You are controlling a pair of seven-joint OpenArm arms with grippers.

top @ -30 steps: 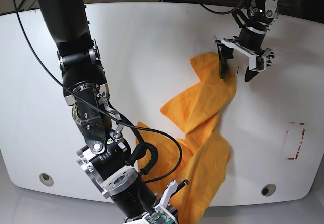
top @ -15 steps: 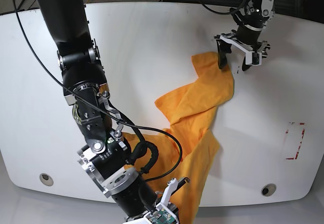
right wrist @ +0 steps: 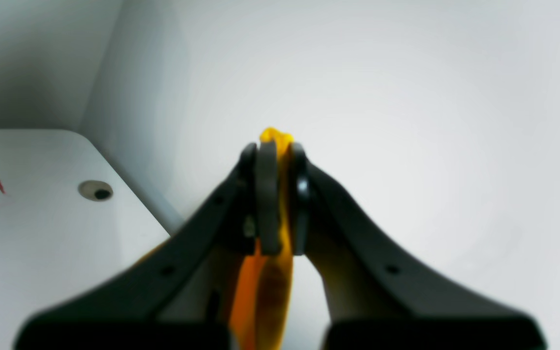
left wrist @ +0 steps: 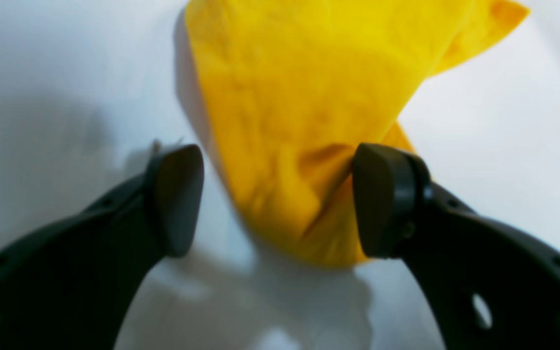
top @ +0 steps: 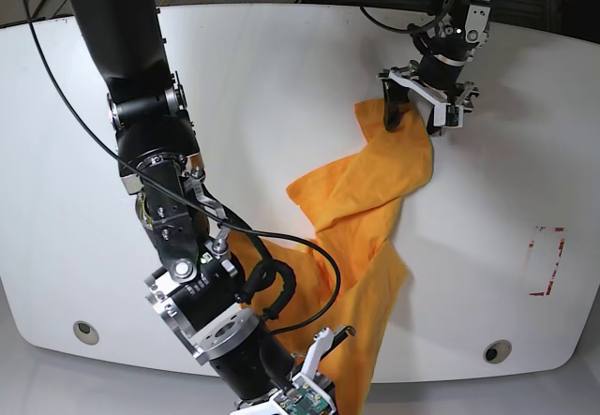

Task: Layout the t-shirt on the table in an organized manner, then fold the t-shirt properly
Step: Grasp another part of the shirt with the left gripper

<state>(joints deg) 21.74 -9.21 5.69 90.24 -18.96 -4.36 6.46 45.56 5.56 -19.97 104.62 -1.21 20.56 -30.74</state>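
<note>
Orange-yellow t-shirt [top: 361, 190] – white table [top: 281, 78]

Right arm [top: 155, 181]: thick glossy black segments, silver joint rings with screws, black cables looping alongside (one in corrugated sleeve). Left arm [top: 450, 45]: slimmer, black with white brackets. Both wrist views: matte black curved fingers [left wrist: 382, 204], flat pads.

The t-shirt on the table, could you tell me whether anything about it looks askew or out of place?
Yes. The t-shirt lies twisted in a crumpled diagonal band across the table, and its near end is held up well above the table, pinched in the shut right gripper. The open left gripper straddles its far corner.
</note>
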